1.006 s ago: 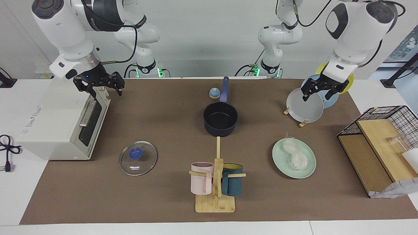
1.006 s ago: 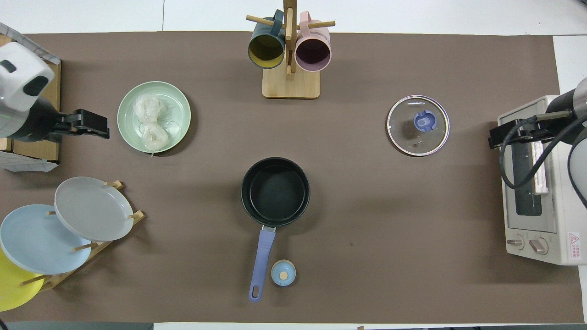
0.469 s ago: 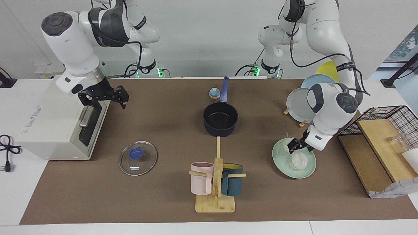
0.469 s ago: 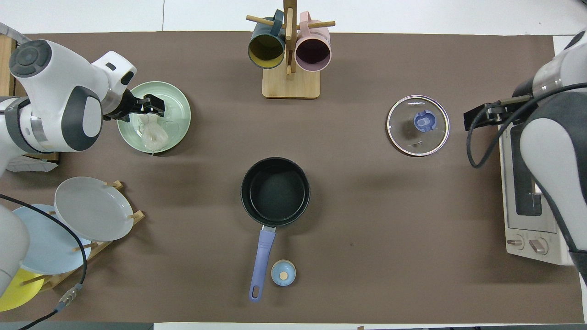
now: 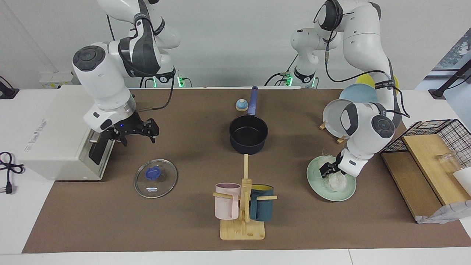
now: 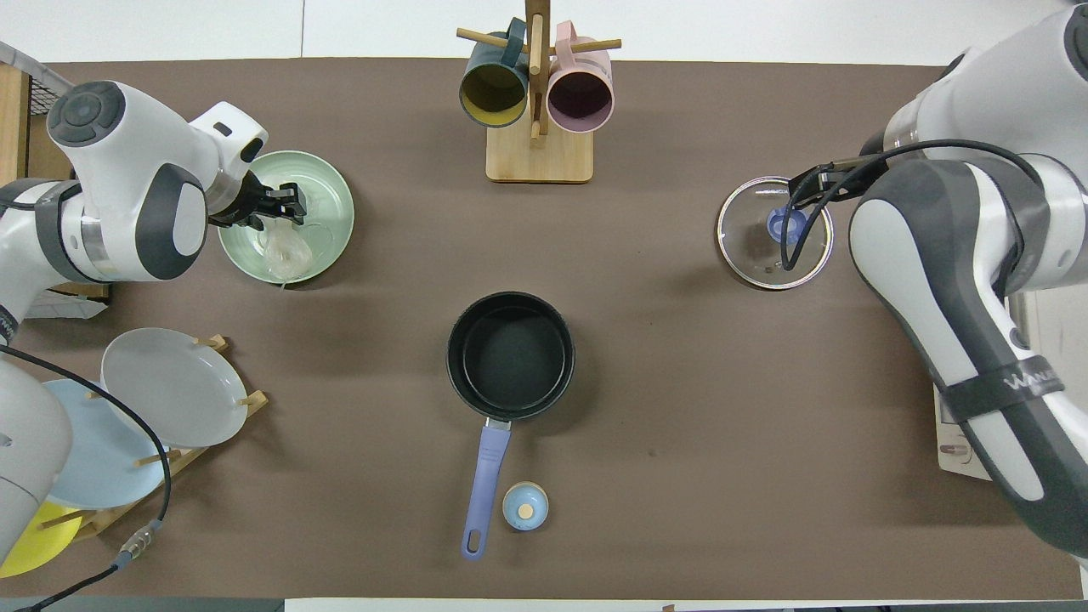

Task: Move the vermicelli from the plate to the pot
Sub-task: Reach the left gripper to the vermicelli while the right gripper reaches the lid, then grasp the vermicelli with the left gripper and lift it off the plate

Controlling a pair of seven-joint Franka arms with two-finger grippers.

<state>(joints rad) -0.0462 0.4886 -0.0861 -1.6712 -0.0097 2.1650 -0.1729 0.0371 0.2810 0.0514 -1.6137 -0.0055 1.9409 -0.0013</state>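
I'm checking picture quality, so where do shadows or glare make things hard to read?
Overhead view: the pot casts a soft shadow, and the noodles blend into the pale plate. Facing view: the glass lid shows faint glare; the left hand darkens the noodles.

A round glass lid with a blue knob (image 5: 155, 178) (image 6: 774, 232) lies flat on the brown-covered surface (image 5: 184, 221) beside a white toaster oven (image 5: 59, 136). A wooden mug stand (image 5: 243, 209) (image 6: 538, 127) carries a pink mug (image 5: 227, 201) (image 6: 580, 93) and a teal mug (image 5: 261, 202) (image 6: 494, 91). A wooden rack (image 6: 183, 455) holds grey (image 6: 172, 387), light blue (image 6: 93, 459) and yellow (image 6: 30, 540) plates upright. A small blue round knob-topped object (image 5: 241, 105) (image 6: 524, 506) sits near the robots.
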